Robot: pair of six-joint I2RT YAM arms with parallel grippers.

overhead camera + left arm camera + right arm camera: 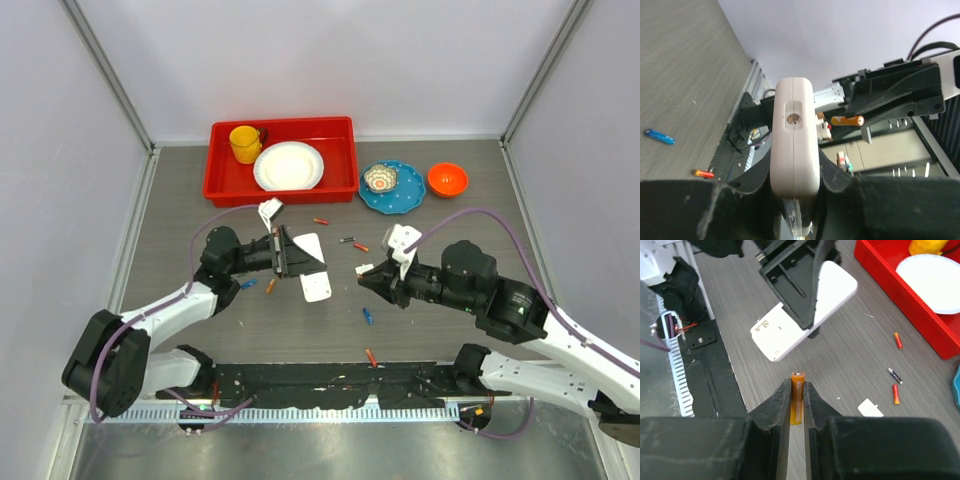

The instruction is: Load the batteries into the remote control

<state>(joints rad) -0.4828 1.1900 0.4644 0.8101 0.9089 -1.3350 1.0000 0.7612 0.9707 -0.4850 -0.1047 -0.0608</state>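
The left gripper [287,252] is clamped on the remote control [312,266], one finger on each flat side, at centre frame in the top view. From its own wrist camera the left gripper [794,176] shows the remote control [794,145] only edge-on. The rest of the body is hidden behind the fingers, and which face carries the buttons cannot be told. The right gripper [364,273] is closed on one orange battery [797,392], pinched upright between the fingertips of the right gripper [797,387]. The battery's lower half is buried between the fingers. Its free end points up, near the remote control [805,315] but not touching. The remote's lower-left end carries small marks too fine to read.

Seven loose batteries [346,240] lie on the grey table [180,220]. Three are just above the grippers, two are left of the remote, one blue is below the right gripper, and one red is near the arm bases. With the held one, that makes eight. One small white flat piece [870,408] lies by the right gripper; what it is cannot be made out.

At the top of the frame one red tray [340,150] holds one yellow cup [245,143] and one white plate [289,166]. To its right are one blue plate [405,200] bearing one small patterned bowl [380,179], and one orange bowl [447,179].
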